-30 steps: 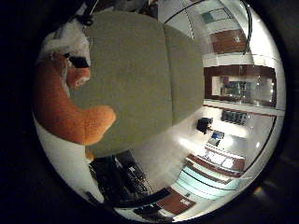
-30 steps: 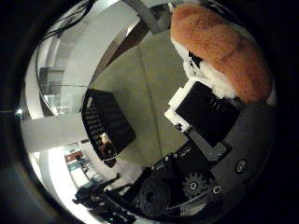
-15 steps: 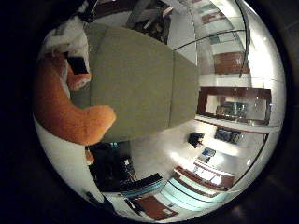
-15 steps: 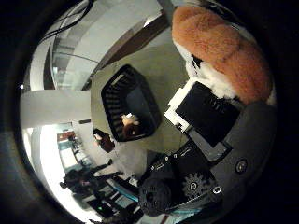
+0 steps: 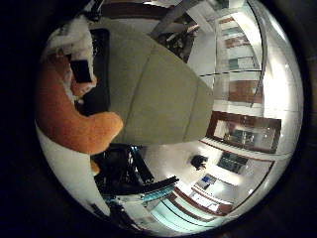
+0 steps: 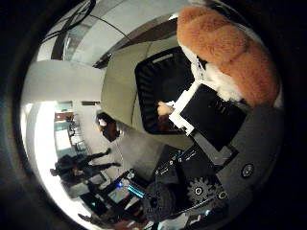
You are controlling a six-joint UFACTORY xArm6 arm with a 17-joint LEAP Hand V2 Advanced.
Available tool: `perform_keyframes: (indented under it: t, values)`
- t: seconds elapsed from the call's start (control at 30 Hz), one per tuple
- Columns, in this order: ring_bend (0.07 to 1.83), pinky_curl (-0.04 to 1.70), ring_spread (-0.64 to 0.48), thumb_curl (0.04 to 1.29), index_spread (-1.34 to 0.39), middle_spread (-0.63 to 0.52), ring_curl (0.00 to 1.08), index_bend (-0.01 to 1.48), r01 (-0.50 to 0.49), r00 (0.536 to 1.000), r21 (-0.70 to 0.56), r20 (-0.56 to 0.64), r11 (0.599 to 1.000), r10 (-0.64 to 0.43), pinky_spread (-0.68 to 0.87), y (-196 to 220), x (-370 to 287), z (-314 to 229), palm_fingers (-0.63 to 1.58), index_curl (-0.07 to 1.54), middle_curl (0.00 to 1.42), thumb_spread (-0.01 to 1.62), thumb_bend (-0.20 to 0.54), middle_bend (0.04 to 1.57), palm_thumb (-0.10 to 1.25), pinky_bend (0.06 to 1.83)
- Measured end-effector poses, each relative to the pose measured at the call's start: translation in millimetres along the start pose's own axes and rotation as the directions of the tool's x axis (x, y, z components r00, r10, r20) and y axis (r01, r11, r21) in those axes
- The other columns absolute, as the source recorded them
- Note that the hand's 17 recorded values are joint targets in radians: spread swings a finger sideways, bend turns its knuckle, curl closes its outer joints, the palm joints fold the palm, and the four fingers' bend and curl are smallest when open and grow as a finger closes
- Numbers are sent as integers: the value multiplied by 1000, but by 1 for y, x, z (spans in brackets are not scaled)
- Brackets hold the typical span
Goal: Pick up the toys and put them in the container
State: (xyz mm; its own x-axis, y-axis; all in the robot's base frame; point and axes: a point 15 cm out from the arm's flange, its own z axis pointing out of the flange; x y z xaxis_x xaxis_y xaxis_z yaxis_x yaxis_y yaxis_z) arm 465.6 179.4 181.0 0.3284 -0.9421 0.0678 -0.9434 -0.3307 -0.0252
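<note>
Gripping an orange and white plush toy (image 6: 225, 48) close against the palm, the hand (image 6: 211, 112) has its fingers curled round it. No writing is legible. Compared with earlier, the black container (image 6: 153, 91) on the olive table (image 5: 158, 94) looms nearer, below the toy.
</note>
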Motion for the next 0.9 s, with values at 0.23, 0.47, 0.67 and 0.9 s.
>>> perform_keyframes:
  t: [0.23, 0.47, 0.67, 0.9]
  values:
    - [1345, 847, -223, 912, -288, -187, 772, 1049, 76, 997, -24, 8, 997, -76, -183, 11, -46, -6, 1106, 940, 906, 748, -16, 1248, 1042, 1419]
    - [1348, 859, -224, 919, -285, -187, 772, 1054, 123, 992, -39, 21, 992, -122, -185, 23, -81, -11, 1106, 935, 906, 741, -16, 1247, 1052, 1410]
    - [1349, 868, -224, 923, -286, -187, 772, 1052, 196, 980, -35, 22, 980, -196, -186, 35, -127, -15, 1104, 935, 907, 737, -17, 1247, 1049, 1406]
    - [1350, 874, -224, 927, -287, -187, 772, 1049, 254, 967, -45, 24, 966, -253, -187, 51, -166, -15, 1105, 937, 907, 725, -17, 1247, 1046, 1402]
